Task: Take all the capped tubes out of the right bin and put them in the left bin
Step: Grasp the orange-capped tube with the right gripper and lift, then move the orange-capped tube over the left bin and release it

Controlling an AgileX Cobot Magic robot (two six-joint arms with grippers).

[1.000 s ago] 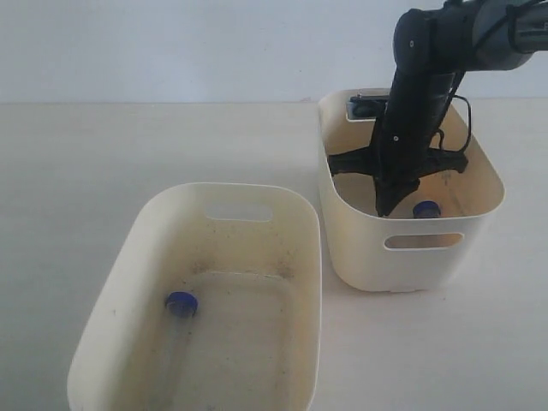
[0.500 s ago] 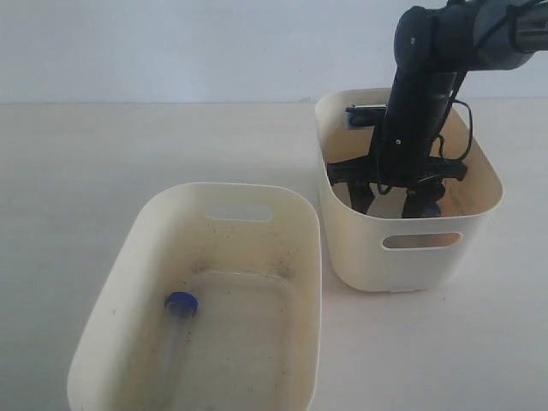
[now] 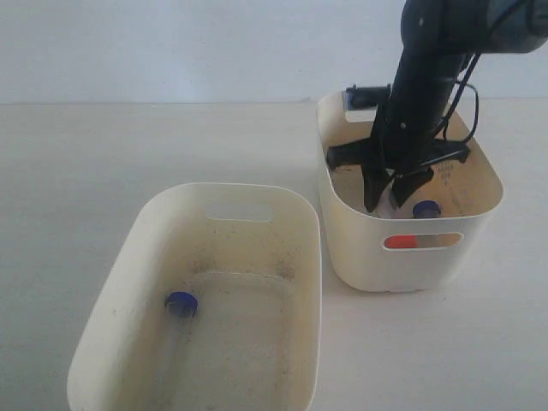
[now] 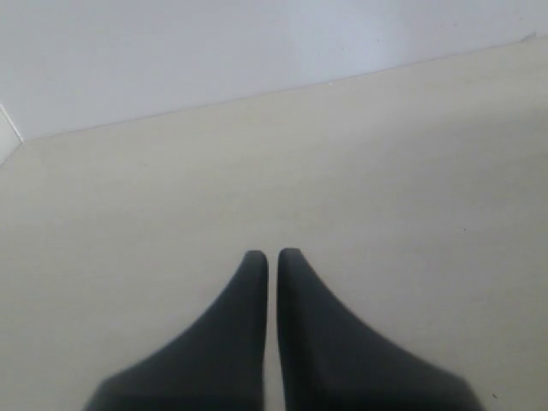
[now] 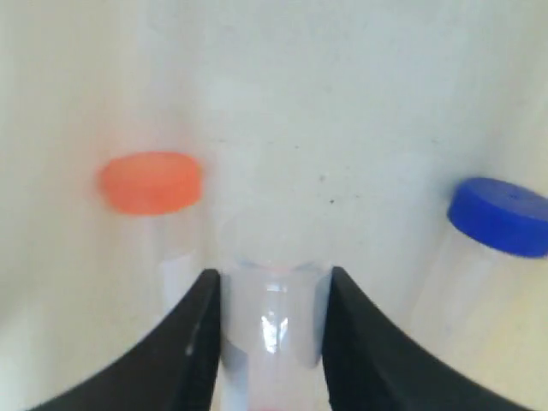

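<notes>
My right gripper (image 3: 390, 199) reaches down inside the right bin (image 3: 360, 248), shut on a clear tube (image 5: 272, 312) whose cap I cannot see. An orange-capped tube (image 5: 150, 182) lies on one side of it and a blue-capped tube (image 5: 501, 216) on the other. From outside, the blue cap (image 3: 425, 208) shows beside the fingers and the orange cap (image 3: 401, 242) shows through the front handle slot. The left bin (image 3: 111, 334) holds one blue-capped tube (image 3: 181, 302) on its speckled floor. My left gripper (image 4: 272, 255) is shut, empty, over bare table.
The two bins stand close together, the left one's far right corner almost touching the right one's side. The right arm (image 3: 432, 60) comes down from the upper right over the right bin. A pale wall rises behind the table (image 3: 103, 154).
The right gripper has risen a little inside the right bin with the clear tube between its fingers. The orange cap now shows through the front slot. The left bin's tube is unmoved.
</notes>
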